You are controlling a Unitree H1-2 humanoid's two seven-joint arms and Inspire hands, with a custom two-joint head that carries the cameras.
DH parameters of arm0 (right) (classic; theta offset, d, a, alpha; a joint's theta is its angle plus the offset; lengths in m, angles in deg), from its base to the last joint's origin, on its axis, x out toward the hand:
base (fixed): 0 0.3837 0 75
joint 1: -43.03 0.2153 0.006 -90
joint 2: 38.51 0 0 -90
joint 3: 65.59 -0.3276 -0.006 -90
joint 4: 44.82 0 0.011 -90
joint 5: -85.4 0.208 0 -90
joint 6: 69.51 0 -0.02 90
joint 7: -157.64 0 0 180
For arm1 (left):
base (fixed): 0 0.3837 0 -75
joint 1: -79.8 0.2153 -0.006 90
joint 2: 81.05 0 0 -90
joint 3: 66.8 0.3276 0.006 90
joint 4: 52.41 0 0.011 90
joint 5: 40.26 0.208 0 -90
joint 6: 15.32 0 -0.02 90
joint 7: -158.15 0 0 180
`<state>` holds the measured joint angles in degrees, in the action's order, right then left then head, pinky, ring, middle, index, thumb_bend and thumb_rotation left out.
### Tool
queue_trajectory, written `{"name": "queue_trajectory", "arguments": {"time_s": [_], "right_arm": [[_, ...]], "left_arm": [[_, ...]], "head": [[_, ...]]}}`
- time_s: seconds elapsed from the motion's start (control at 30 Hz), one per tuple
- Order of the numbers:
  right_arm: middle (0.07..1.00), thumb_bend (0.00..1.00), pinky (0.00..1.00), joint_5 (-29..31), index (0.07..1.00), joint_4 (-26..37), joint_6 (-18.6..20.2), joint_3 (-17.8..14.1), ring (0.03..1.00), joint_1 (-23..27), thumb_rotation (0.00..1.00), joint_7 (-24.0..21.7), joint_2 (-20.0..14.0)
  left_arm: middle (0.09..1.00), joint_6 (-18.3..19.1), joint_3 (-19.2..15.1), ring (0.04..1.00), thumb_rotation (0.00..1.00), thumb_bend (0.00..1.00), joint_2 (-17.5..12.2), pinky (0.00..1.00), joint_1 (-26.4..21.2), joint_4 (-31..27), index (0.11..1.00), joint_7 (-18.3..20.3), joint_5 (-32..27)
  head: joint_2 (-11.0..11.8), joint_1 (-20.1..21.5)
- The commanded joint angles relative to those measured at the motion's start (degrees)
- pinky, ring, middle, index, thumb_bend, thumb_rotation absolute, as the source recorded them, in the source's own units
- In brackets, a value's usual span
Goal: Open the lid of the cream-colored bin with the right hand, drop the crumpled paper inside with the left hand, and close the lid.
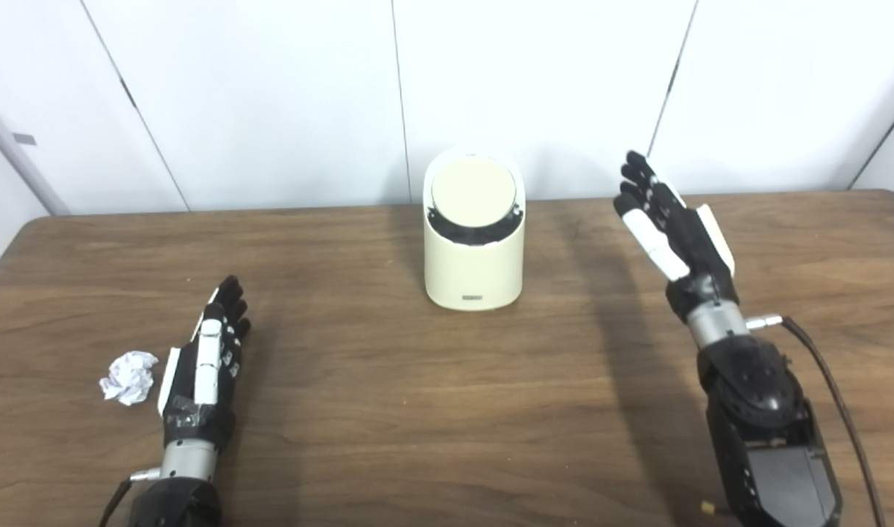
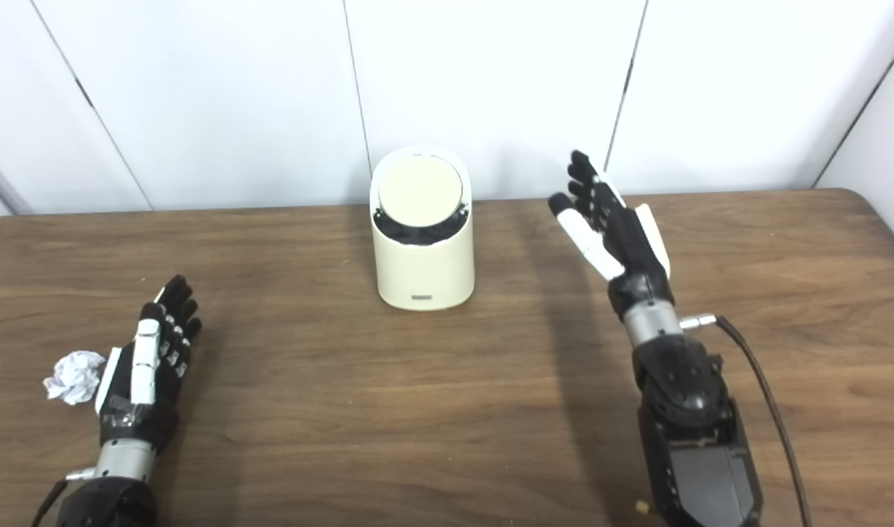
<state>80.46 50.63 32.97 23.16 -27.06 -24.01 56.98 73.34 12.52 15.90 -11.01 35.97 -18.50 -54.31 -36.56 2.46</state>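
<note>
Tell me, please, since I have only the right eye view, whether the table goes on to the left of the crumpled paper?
Observer: Yes. The left eye view shows the left edge of the table, with wood showing between that edge and the crumpled paper.
Operator: Thank you. What is the grey bit cut off at my left border?
Observer: It is a small grey tag fixed on the white back wall.
</note>
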Motion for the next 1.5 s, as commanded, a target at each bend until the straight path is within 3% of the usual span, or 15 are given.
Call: {"name": "queue_trajectory", "arguments": {"time_s": [0.0,0.4,0.57,0.7,1.0,1.3,1.47], "right_arm": [[0.935,0.62,0.93,-2.52,0.918,2.36,1.53,1.0,0.939,3.67,0.68,-0.26,-1.35],[0.925,0.73,0.85,-12.82,0.927,4.73,11.19,7.75,0.903,10.29,0.69,-4.03,-5.21],[0.941,0.75,0.85,-14.1,0.933,3.05,11.01,9.21,0.919,12.66,0.53,-5.1,-5.43],[0.927,0.79,0.83,-15.03,0.921,0.69,10.42,9.93,0.909,14.53,0.49,-4.92,-5.08],[0.942,0.78,0.83,-16.36,0.932,-0.67,12.84,11.49,0.919,17.44,0.52,-6.15,-4.08],[0.957,0.74,0.89,-16.89,0.948,-3.19,12.5,12.8,0.948,20.69,0.51,-7.31,-2.43],[0.947,0.75,0.85,-17.56,0.946,-5.08,11.99,13.35,0.928,21.66,0.53,-7.01,-2.01]], "left_arm": [[0.983,-1.62,0.29,0.994,0.9,0.53,-0.35,1.0,-0.71,-0.32,0.974,0.83,0.16],[0.984,-2.21,0.26,0.988,0.89,0.53,-0.14,1.0,-0.49,0.11,0.977,0.62,0.33],[0.99,-1.85,0.4,0.999,0.9,0.53,-0.05,1.0,-0.33,-0.24,0.979,0.54,0.43],[0.985,-2.18,0.41,0.994,0.9,0.53,0.04,1.0,-0.19,-0.2,0.981,0.42,0.69],[0.991,-1.41,0.49,0.995,0.9,0.53,-0.14,1.0,-0.13,-0.56,0.988,0.59,0.57],[0.992,-0.61,0.86,0.997,0.89,0.53,0.32,1.0,0.23,-1.31,0.99,0.32,0.56],[0.995,-0.07,0.88,1.0,0.89,0.53,0.53,1.0,0.63,-1.73,0.993,0.07,0.44]], "head": [[0.09,0.07],[0.41,0.18],[0.46,0.2],[0.3,0.23],[0.29,0.39],[0.18,0.22],[0.15,0.25]]}}
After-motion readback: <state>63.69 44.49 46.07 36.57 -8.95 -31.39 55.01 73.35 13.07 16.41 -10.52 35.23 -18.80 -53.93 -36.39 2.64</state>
